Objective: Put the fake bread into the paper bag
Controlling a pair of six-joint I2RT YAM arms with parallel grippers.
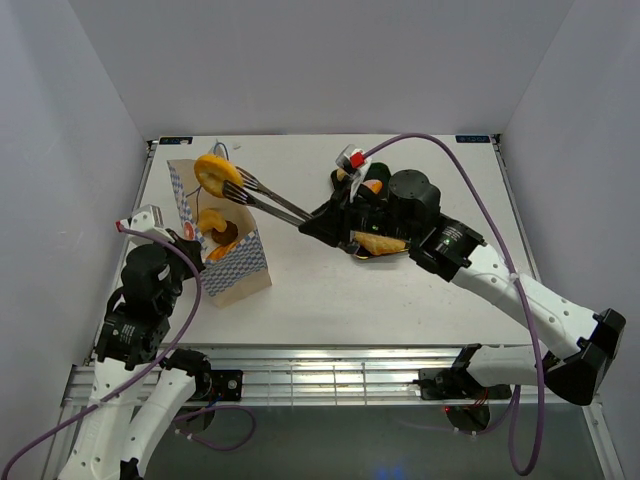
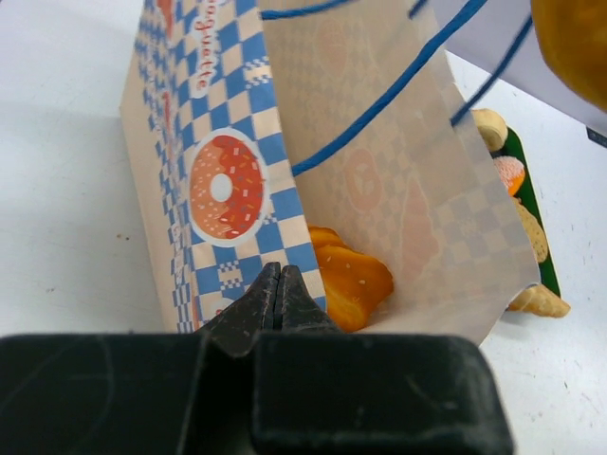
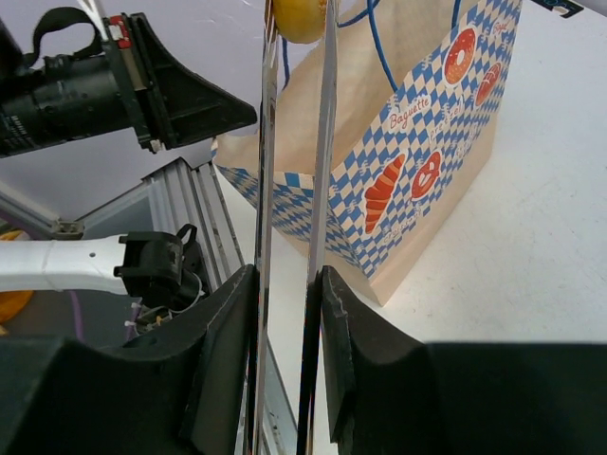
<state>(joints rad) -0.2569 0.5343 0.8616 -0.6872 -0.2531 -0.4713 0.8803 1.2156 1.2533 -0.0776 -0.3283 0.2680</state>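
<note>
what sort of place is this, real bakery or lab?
Likely a robot lab cell, not a bakery: plain white walls box in the table, the arms mount on an aluminium rail, and the fake bread looks like toys.

matt paper bag, glossy bread, metal tongs

I see my cream paper bag with blue checks standing open on the left, golden bread inside, one round bun up over its far rim, more bread pieces lying right.
</note>
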